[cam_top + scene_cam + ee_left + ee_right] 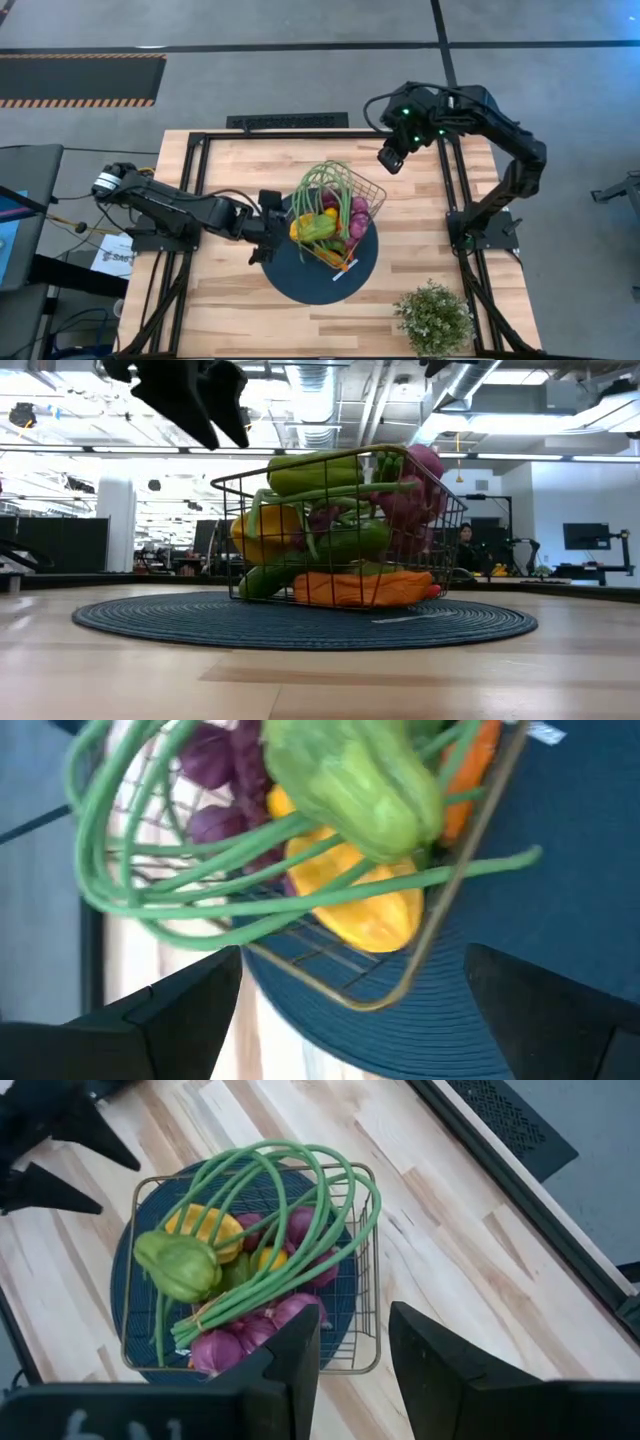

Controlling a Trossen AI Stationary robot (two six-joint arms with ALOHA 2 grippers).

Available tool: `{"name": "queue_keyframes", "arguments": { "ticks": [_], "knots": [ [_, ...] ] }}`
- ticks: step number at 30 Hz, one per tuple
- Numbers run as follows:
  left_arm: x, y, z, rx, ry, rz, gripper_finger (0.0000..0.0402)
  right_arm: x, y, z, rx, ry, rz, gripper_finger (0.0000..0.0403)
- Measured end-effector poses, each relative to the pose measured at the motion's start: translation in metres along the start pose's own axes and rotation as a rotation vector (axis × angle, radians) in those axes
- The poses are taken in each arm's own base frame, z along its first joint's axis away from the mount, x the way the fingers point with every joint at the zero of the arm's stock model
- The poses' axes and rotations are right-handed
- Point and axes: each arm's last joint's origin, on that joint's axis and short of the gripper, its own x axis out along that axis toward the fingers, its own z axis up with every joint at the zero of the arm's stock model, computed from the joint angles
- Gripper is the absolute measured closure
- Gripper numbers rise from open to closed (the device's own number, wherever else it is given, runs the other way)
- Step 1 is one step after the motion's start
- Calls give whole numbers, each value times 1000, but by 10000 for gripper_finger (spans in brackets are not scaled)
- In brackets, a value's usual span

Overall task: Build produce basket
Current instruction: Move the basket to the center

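The wire-mesh basket [372,192] stands on a round dark blue mat [300,280] at mid-table. It is heaped with produce: a green pepper [180,1265], long green beans [300,1175], a yellow piece [205,1225], purple pieces [215,1350] and an orange carrot [365,588]. My left gripper [267,227] hovers open just left of the basket, above its rim level [215,405]; the basket's near corner [380,1000] shows between its fingers, untouched. My right gripper [392,157] is raised over the table's far right, open by a narrow gap [355,1370] with nothing in it.
A bushy green potted plant [433,318] stands at the table's near right corner. Black frame rails [195,150] run along the table's left, far and right sides. Bare wood lies at the near left and far middle of the table.
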Motion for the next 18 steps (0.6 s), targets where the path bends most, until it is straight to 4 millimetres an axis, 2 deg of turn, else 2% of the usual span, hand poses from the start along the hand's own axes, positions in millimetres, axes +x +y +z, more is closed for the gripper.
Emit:
{"name": "queue_keyframes", "arguments": {
  "ticks": [8, 18],
  "knots": [
    [7, -6, -1, 47, 30, -88, 33, 5, 1, 2, -6, 12, -5, 262],
    [54, -30, 3, 177, 157, -120, 33, 5, 1, 3, 18, 6, -3, 262]
  ]
}}
